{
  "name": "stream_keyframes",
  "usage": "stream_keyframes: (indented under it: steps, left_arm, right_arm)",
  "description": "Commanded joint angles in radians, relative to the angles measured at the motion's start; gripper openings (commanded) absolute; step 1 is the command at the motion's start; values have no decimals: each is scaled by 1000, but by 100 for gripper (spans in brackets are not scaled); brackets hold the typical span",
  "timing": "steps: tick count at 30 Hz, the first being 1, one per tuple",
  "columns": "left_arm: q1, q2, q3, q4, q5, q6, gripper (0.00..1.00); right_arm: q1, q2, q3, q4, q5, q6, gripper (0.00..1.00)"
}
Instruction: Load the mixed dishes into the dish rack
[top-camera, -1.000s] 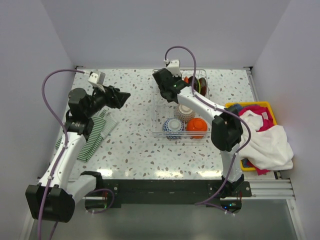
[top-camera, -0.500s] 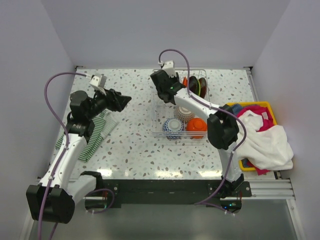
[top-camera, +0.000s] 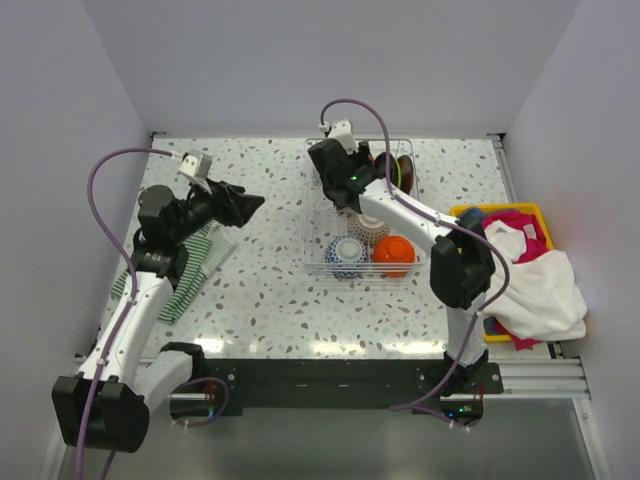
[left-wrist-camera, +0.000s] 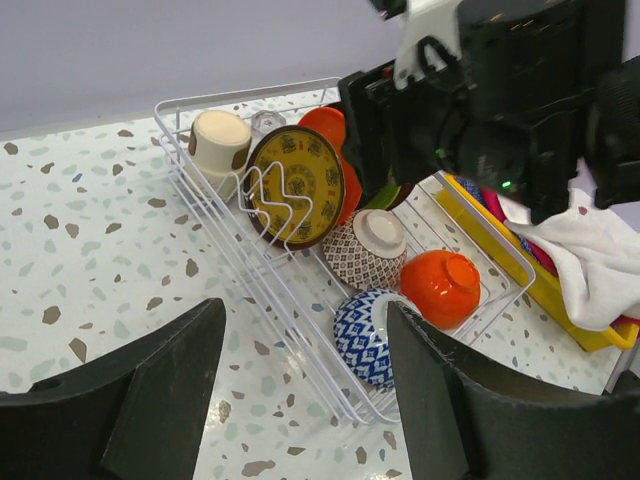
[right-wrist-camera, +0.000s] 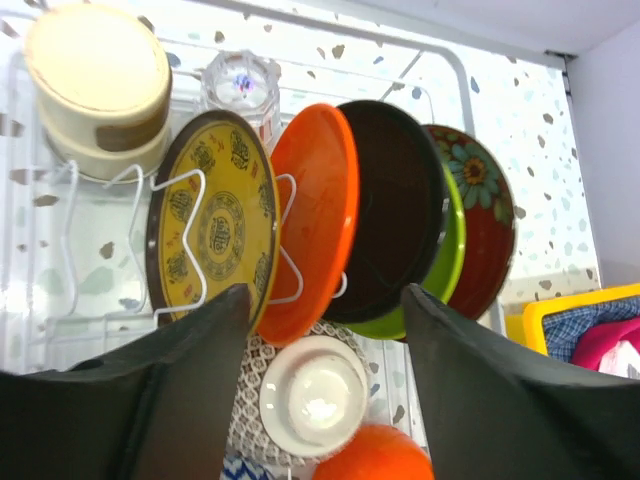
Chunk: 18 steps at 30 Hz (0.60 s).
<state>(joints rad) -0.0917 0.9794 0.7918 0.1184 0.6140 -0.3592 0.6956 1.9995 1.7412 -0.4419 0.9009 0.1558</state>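
The dish rack (top-camera: 308, 240) stands at the back middle of the table. In it, on edge, stand a gold-patterned plate (right-wrist-camera: 210, 225), an orange plate (right-wrist-camera: 315, 220), a black plate (right-wrist-camera: 395, 215), a lime green plate (right-wrist-camera: 450, 265) and a dark red plate (right-wrist-camera: 490, 230). A beige cup (right-wrist-camera: 100, 85) and a glass (right-wrist-camera: 240, 80) sit at one end. A brown-patterned bowl (right-wrist-camera: 310, 400), an orange bowl (left-wrist-camera: 440, 285) and a blue-white bowl (left-wrist-camera: 370, 335) lie upside down. My right gripper (right-wrist-camera: 325, 330) hangs open just above the plates, holding nothing. My left gripper (left-wrist-camera: 305, 350) is open and empty over the table left of the rack.
A green-white striped cloth (top-camera: 195, 265) lies on the table under the left arm. At the right edge a yellow bin (top-camera: 528, 212) overflows with white and pink cloths. The right arm (left-wrist-camera: 480, 100) reaches over the rack's far side.
My right gripper's jaws have gone from shut to open above the standing plates and shifted slightly. The left arm has barely moved.
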Motion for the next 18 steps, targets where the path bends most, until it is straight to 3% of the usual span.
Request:
stream_keyframes:
  steps: [1,2,5,6,7,10,18]
  left_arm:
    - [1,-16,14,46,38,19,71]
    - [-2,-13,18,38,41,32,72]
    - [-3,5,26,15,55,71,74]
    - [-3,13,33,9,72,86,100]
    - [-5,19,38,-9,78,91,100]
    - [-5,44,52,-31,98,106,100]
    - [-11,149,119,-108,99,186,100]
  right_arm:
    - [7,-221,-34,51,-75,-76,72]
    - [4,-246,-70,64,-88,-93,81]
    - [-28,-326,-120,24,-205,-90,90]
    - [-50,-341,-120,-9,-264,-69,90]
    - [-89,-363,-123,-39,-361,-20,90]
    - [-152,-413,-158,-100,-450,11,90]
    - [-274,-525,-285,-118,-476,31,90]
